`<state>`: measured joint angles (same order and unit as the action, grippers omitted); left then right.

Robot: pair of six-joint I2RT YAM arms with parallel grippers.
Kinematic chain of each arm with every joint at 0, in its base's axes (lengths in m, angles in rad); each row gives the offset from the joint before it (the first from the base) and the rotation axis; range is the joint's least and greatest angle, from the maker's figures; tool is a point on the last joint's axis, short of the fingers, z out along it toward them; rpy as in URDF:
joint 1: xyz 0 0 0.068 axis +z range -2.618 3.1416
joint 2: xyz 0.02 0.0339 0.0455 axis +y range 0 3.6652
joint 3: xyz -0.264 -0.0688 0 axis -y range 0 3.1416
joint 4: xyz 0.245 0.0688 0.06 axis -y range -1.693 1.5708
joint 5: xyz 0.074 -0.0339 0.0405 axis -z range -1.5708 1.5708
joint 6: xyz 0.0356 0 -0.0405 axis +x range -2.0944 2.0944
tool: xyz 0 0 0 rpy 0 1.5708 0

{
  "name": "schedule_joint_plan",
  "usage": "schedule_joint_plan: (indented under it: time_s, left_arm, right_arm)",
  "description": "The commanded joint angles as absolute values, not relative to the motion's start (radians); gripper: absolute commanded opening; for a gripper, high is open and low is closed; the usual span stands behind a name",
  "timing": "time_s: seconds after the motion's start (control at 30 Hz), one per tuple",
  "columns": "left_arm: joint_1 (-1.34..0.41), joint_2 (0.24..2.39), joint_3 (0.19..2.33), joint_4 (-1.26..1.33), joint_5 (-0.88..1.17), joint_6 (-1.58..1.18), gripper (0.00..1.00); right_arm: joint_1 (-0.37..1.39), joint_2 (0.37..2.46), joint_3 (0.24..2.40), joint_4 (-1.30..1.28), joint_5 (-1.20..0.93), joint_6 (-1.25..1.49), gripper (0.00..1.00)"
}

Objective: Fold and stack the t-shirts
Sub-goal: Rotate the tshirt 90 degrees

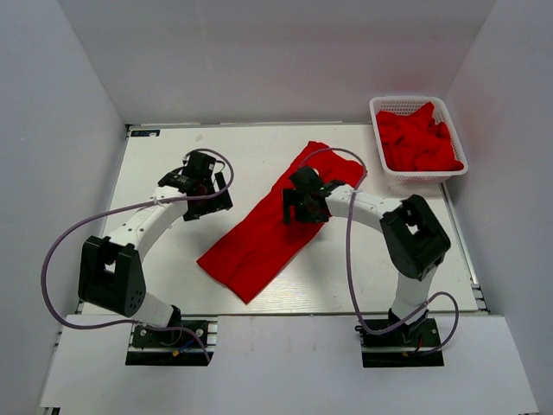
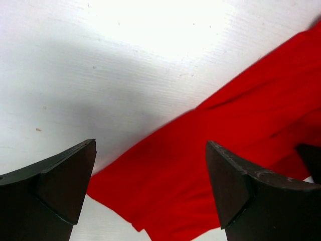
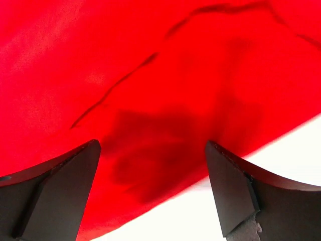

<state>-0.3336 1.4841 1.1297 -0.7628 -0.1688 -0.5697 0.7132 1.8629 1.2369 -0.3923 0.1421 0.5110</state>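
Jaws: I see left gripper [image 2: 150,145] and right gripper [image 3: 152,143] spread, empty.
Surface: white table [image 1: 302,285], white walls [image 1: 259,60].
Around: red t-shirt [image 1: 251,246] beneath right gripper; basket [image 1: 413,100] holds red shirts [image 1: 419,143].

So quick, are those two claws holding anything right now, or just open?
Left gripper: open, holding nothing, near the red t-shirt.
Right gripper: open, holding nothing, above the same shirt.

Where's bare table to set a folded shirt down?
Largest bare patch: the table far-left, between the far edge, the left hand and the red shirt. Another lies near-right, between the shirt's near end and the right arm. Crowded: the centre, where the right hand hovers over the shirt, and the far-right corner with the basket.
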Motion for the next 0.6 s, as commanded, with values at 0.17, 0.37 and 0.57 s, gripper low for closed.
schedule_joint_plan:
  time_s: [0.17, 0.37, 0.57]
  left_arm:
    - [-0.328, 1.465, 1.089, -0.565, -0.103, -0.451, 1.00]
    - [-0.362, 1.543, 0.953, -0.417, 0.130, -0.417, 1.00]
    - [-0.475, 1.565, 0.810, -0.331, 0.129, -0.468, 1.00]
  right_arm:
    - [0.673, 1.833, 1.353, -0.471, 0.377, 0.669, 0.90]
    - [0.612, 1.865, 1.388, -0.445, 0.382, 0.683, 0.90]
    - [0.505, 1.939, 1.437, -0.410, 0.308, 0.647, 0.90]
